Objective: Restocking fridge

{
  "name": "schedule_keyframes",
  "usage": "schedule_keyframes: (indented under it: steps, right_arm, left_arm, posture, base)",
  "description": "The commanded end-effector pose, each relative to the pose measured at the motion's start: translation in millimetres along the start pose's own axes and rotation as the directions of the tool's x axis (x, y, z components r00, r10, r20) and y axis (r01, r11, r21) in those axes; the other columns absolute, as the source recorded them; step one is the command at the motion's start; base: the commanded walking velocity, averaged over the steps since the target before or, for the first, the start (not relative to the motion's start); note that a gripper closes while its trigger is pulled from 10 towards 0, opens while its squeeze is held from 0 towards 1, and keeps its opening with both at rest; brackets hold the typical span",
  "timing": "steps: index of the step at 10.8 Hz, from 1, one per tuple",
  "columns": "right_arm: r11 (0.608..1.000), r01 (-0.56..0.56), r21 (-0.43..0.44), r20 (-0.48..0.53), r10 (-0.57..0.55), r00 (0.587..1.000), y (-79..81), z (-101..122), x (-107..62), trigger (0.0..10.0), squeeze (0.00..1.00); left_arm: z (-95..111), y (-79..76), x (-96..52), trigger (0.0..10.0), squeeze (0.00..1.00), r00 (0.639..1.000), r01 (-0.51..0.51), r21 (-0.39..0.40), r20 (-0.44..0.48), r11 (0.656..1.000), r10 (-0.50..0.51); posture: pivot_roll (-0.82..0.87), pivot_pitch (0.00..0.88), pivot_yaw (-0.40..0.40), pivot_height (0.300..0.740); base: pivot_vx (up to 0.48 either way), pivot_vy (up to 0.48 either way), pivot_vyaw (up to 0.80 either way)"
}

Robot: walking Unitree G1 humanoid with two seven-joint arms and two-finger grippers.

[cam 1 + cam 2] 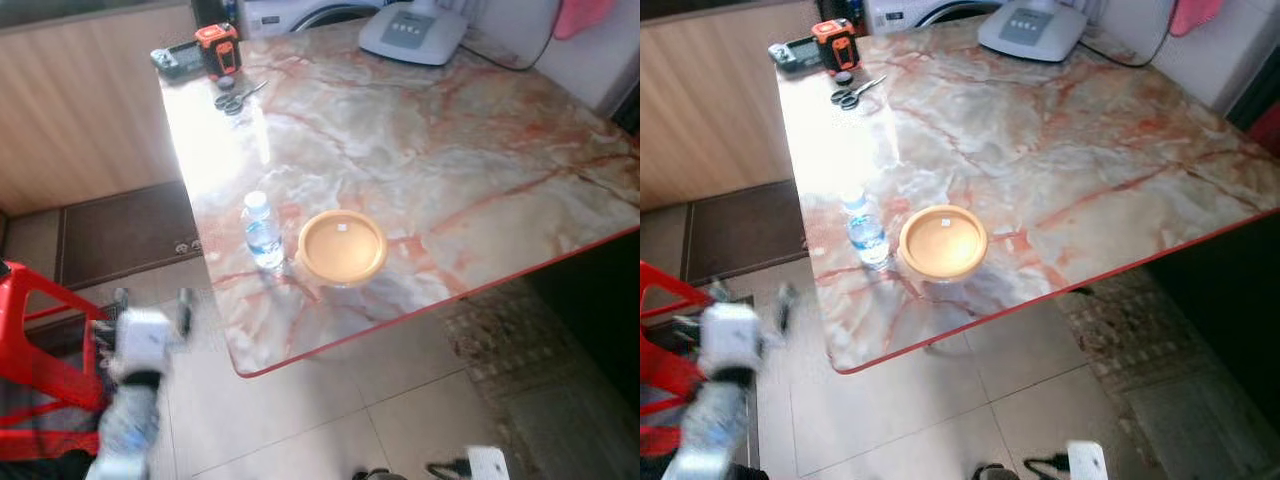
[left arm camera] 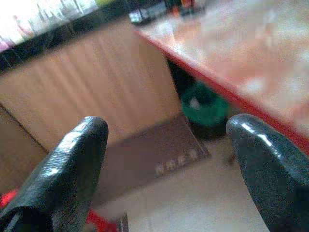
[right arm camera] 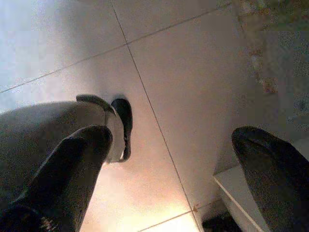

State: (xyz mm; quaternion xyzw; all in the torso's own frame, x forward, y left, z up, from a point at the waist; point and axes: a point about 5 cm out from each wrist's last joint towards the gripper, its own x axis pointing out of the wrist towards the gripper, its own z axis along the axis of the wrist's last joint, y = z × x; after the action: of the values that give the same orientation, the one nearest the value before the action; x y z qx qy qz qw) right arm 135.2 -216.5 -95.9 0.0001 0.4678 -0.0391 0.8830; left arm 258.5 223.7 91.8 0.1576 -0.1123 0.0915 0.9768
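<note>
While we stand off the table's (image 1: 420,150) near corner, the water bottle (image 1: 262,230) waits upright near the near edge, just beside a lidded bowl (image 1: 342,247). Our left gripper (image 2: 166,159) is raised beside the table's left edge with its fingers spread wide and holding nothing; our right gripper (image 3: 176,166) hangs over the floor, also spread and empty. We judge the next move is a reach for the bottle, best taken around its middle, clear of the bowl.

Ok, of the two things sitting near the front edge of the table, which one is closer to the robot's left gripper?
The small water bottle, upright just left of the round orange-lidded container. The left gripper hangs open to the left of the table's left front corner.
</note>
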Motion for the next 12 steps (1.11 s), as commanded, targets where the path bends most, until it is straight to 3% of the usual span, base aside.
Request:
schedule_keyframes:
  steps: [1, 3, 6, 7, 8, 9, 11, 12]
  right_arm:
    - [1.0, 0.002, 0.011, -0.035, -0.002, 0.999, -2.0, -11, -3.0, 10.0, 0.0]
    - [1.0, 0.003, 0.011, -0.04, -0.003, 0.999, -4.2, -13, -4.0, 10.0, 0.0]
    - [1.0, 0.0, 0.011, -0.041, 0.001, 0.999, -3.8, -14, -4.2, 10.0, 0.0]
    - [1.0, -0.001, 0.008, -0.042, 0.001, 0.999, -3.4, -13, -3.8, 10.0, 0.0]
    - [1.0, -0.001, 0.006, -0.042, 0.001, 0.999, -2.3, -11, -2.8, 10.0, 0.0]
    - [1.0, -0.002, 0.002, -0.043, 0.002, 0.999, -1.3, -10, -2.2, 10.0, 0.0]
    - [1.0, -0.008, -0.004, -0.044, 0.008, 0.999, 2.5, -6, -0.4, 10.0, 0.0]
    - [1.0, -0.011, -0.008, -0.044, 0.011, 0.999, 4.6, -5, 0.3, 10.0, 0.0]
  left_arm:
    - [14, -1.3, -0.1, 10.0, 0.0, 1.0, 0.007, -0.031, 0.016, 1.0, -0.006]
    - [48, 4.2, 10.4, 10.0, 0.0, 0.995, 0.009, -0.044, 0.103, 0.999, -0.004]
    - [108, -1.4, 33.3, 10.0, 0.0, 0.963, 0.047, -0.06, 0.267, 0.997, -0.029]
    - [136, -5.7, 46.2, 10.0, 0.0, 0.953, 0.081, -0.116, 0.3, 0.99, -0.042]
    - [178, -15.8, 61.6, 10.0, 0.0, 0.915, 0.192, -0.118, 0.38, 0.974, -0.134]
    - [207, -20.4, 73.8, 10.0, 0.0, 0.906, 0.28, -0.178, 0.375, 0.944, -0.198]
    - [229, -23.9, 89.6, 10.0, 0.0, 0.88, 0.408, -0.139, 0.323, 0.902, -0.348]
    - [230, -20.6, 97.6, 10.0, 0.0, 0.911, 0.39, -0.214, 0.231, 0.895, -0.342]
  posture:
    - [-0.15, 0.18, 0.009, 0.74]
    - [-0.15, 0.177, 0.012, 0.74]
    - [-0.14, 0.176, 0.006, 0.74]
    - [-0.13, 0.175, 0.005, 0.74]
    - [-0.12, 0.175, 0.002, 0.74]
    - [-0.11, 0.172, 0.001, 0.74]
    - [-0.09, 0.162, 0.004, 0.74]
    - [-0.09, 0.158, 0.009, 0.74]
  base:
    - [0.0, 0.0, 0.0]
    - [0.0, 0.0, 0.0]
    - [0.0, 0.0, 0.0]
    - [0.0, 0.0, 0.0]
    - [0.0, 0.0, 0.0]
    - [0.0, 0.0, 0.0]
    - [0.0, 0.0, 0.0]
    - [0.0, 0.0, 0.0]
